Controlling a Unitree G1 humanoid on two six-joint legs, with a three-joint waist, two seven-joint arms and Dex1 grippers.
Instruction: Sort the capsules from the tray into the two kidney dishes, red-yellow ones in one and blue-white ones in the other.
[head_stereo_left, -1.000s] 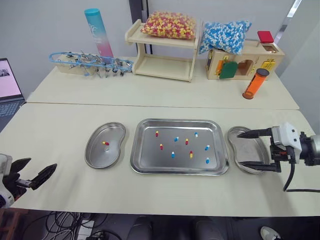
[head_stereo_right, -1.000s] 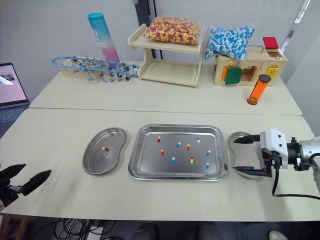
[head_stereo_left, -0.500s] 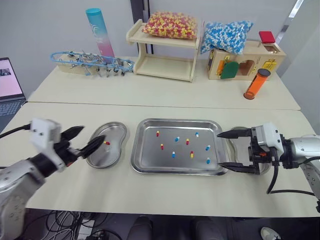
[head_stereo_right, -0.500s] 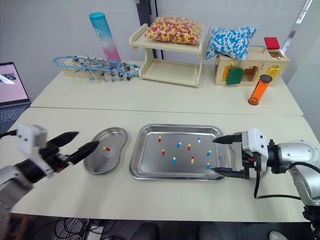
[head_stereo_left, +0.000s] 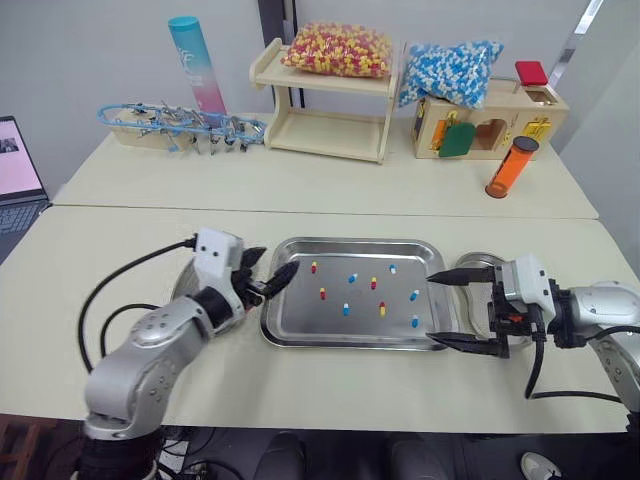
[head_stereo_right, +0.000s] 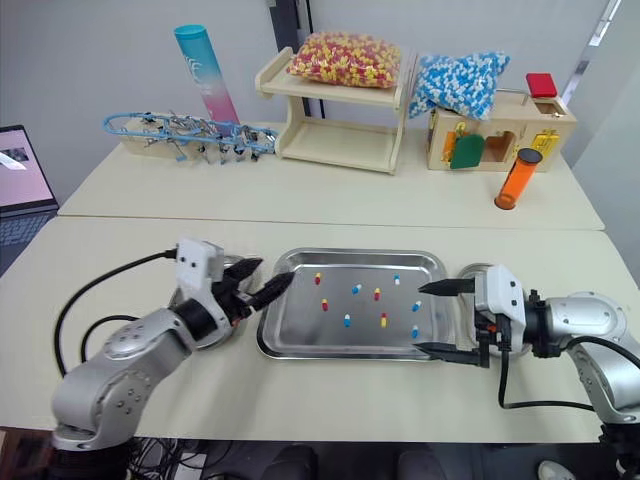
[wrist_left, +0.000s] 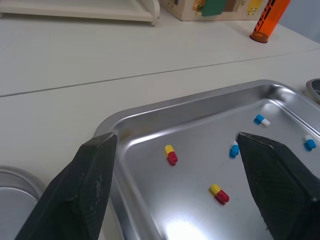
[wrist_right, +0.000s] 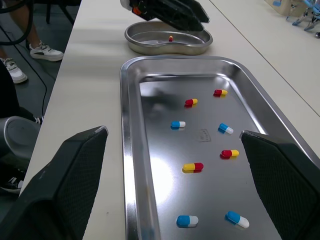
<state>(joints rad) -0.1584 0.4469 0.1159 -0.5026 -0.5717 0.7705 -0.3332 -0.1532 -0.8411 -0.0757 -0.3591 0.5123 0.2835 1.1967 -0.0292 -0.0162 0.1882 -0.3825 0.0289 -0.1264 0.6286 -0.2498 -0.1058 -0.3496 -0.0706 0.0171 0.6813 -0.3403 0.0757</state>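
At the tray's (head_stereo_left: 350, 243) left edge, the left claw (head_stereo_left: 277, 261) hangs spread over the rim, while the right claw (head_stereo_left: 431, 308) stands spread wide at its right edge. Red-yellow and blue-white capsules (head_stereo_left: 346, 309) lie scattered inside the tray. One red-yellow capsule (wrist_right: 170, 38) lies in the left dish (wrist_right: 165, 48), and the right dish (head_stereo_left: 480, 262) sits beside the tray's right edge.

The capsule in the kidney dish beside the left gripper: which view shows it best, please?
The right wrist view: the red-yellow capsule lies unobstructed in the kidney dish. In the eye views the left gripper covers it; the left wrist view catches just the dish's rim.
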